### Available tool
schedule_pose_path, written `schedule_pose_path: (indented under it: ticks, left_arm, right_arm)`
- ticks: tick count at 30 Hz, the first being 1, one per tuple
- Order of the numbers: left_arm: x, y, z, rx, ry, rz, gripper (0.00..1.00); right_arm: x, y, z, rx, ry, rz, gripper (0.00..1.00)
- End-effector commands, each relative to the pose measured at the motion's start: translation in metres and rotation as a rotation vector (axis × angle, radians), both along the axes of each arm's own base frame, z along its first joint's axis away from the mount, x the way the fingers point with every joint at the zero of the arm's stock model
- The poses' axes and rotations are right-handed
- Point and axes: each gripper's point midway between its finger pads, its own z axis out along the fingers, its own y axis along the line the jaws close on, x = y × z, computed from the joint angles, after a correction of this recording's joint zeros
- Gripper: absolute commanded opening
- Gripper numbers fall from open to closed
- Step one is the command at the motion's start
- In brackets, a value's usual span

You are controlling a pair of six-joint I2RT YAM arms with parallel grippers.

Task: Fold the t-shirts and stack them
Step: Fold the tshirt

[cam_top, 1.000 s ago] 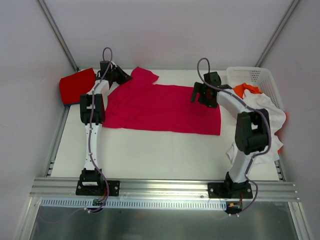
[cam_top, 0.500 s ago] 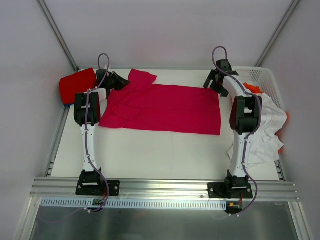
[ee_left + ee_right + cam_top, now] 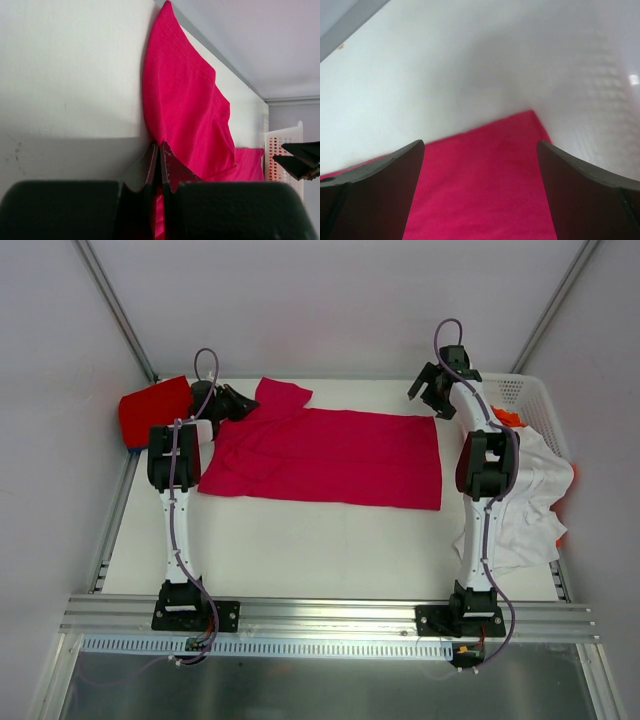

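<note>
The large crimson-pink t-shirt lies spread across the back of the table, one sleeve pointing to the back wall. My left gripper is shut on the cloth near that sleeve; the wrist view shows pink fabric pinched between the closed fingers. My right gripper is open and empty, hovering above the shirt's far right corner. A folded red t-shirt sits at the far left. White and orange shirts hang over the basket at right.
A white plastic lattice basket stands at the back right, also seen in the left wrist view. Metal frame rails run along the table's edges and the near edge. Grey walls close in the back and sides.
My right gripper has moved back and right to the far corner. The left gripper has pulled the collar end slightly left, flattening the shirt.
</note>
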Motion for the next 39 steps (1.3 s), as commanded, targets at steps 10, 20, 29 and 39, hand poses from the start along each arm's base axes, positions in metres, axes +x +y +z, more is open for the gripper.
schedule_pose_path:
  ticks: [10,20,29,39]
  left_arm:
    - [0.002,0.006,0.028,0.004,-0.061,0.008,0.0]
    - [0.002,0.006,0.028,0.002,-0.062,0.009,0.0]
    - [0.002,0.007,0.03,0.001,-0.069,0.012,0.0]
    - [0.0,0.008,0.029,-0.001,-0.07,0.018,0.0]
  right_arm:
    - [-0.015,-0.013,-0.052,0.137,0.139,-0.08,0.99]
    - [-0.053,-0.026,-0.053,0.075,0.188,-0.143,0.99]
    - [-0.047,-0.025,-0.062,0.154,0.209,-0.188,0.95]
    - [-0.063,-0.035,-0.068,0.116,0.291,-0.189,0.95]
